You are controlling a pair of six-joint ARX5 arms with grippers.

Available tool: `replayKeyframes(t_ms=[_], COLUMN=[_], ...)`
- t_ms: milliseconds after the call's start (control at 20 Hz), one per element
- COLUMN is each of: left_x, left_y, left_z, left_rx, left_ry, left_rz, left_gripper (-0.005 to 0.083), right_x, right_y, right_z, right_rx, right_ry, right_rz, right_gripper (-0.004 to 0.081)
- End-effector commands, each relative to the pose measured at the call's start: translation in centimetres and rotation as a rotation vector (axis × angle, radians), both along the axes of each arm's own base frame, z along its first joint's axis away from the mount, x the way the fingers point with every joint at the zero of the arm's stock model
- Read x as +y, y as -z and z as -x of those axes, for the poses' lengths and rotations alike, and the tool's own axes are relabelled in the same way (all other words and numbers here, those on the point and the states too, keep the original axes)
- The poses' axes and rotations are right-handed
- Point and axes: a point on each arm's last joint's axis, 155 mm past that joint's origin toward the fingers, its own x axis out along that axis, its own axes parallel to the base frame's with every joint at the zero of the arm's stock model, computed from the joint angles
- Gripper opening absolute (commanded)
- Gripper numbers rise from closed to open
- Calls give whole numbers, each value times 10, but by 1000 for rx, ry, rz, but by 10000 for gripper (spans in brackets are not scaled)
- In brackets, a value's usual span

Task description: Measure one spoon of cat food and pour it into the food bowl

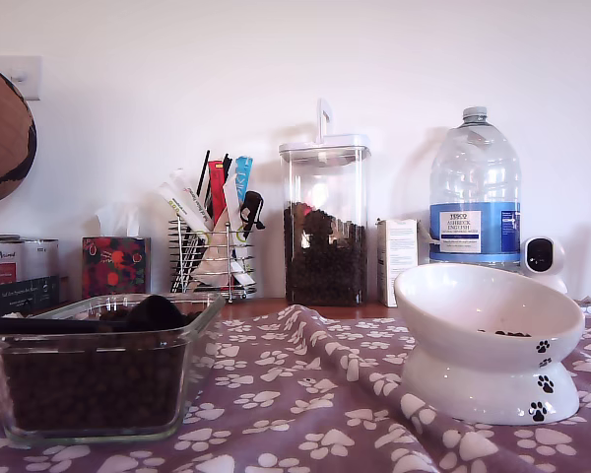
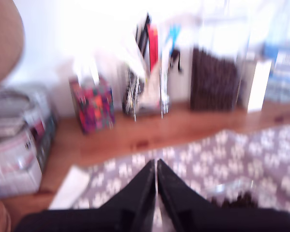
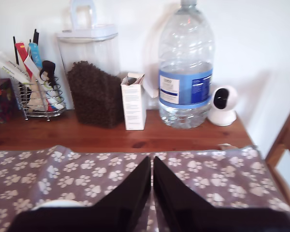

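One water bottle [image 1: 475,192] label [image 1: 461,233] reads "TESCO".

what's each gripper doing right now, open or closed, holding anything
My first gripper: closed, jaws together, holding nothing.
My second gripper: closed, jaws together, holding nothing.

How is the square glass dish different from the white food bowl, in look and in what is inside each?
The glass dish is clear, square and straight-walled; the food bowl is white and round, tilted on a flared base with black paw prints. The dish is nearly full of cat food, with the black spoon lying in it; the bowl holds only a few pellets and no spoon. Both stand on the paw-print cloth.
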Motion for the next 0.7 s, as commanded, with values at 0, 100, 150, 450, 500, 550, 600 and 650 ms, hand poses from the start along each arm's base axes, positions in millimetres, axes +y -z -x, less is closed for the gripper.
replayKeyframes(t_ms=[0, 100, 150, 450, 500, 550, 600, 650], left_x=[2, 4, 4, 5, 5, 5, 5, 5], left_y=[-4, -6, -4, 34, 41, 49, 56, 63], left_z=[2, 5, 6, 11, 13, 15, 17, 20], left_rx=[-19, -29, -20, 131, 162, 193, 221, 251], left_ry=[-13, -21, -22, -23, -22, -23, -22, -22], left_rz=[13, 13, 12, -2, -5, -8, -10, -13], left_gripper=[-19, -19, -18, -18, -18, -18, -18, -18], right_x=[-5, -7, -8, -7, -7, -7, -7, -7], right_y=[0, 0, 3, 51, 60, 67, 66, 66], right_z=[7, 13, 14, 23, 26, 29, 28, 28], right_rx=[-14, -15, -4, 191, 230, 260, 257, 254], right_ry=[26, 46, 48, 49, 49, 49, 49, 49], right_rz=[16, -20, -20, -25, -26, -27, -27, -27], right_gripper=[-11, -10, -10, -10, -10, -10, -10, -10])
